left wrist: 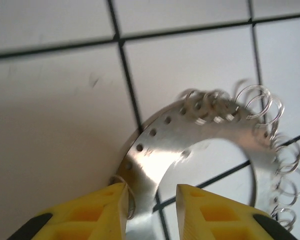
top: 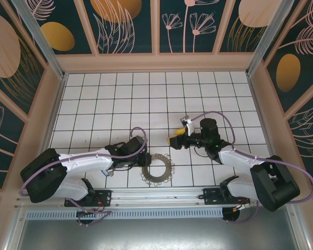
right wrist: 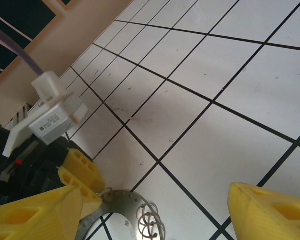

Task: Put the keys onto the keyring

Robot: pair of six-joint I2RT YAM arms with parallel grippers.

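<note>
- The keyring (left wrist: 160,150) lies flat on the tiled bench (top: 120,94), directly ahead of the left hand (left wrist: 151,212). Its near band is passed between that hand's yellow fingers (left wrist: 90,215).
- The left hand is seen partly open and not clamped. One finger is set outside the rim and the other inside the centre hole, with a sliver of gap visible beside the band.
- This straddle is judged to be chosen so that the flat band can be pinched across its width and the ring steadied or lifted. The wire loops (left wrist: 260,107) on the far rim are thereby left free for a key.
- The right hand (right wrist: 155,200) is spread wide and empty over the bench. The ring lies near it, on its left and toward the arm bases, and is not touched.
- That placing is judged to leave room for the grasp and to have the hand ready for a key to be fetched.
- No key is held in either hand.
- A grey label (right wrist: 49,125) is carried on the white module (right wrist: 50,100) at the left wrist, but its print is too small to be read. No brand can be made out.
</note>
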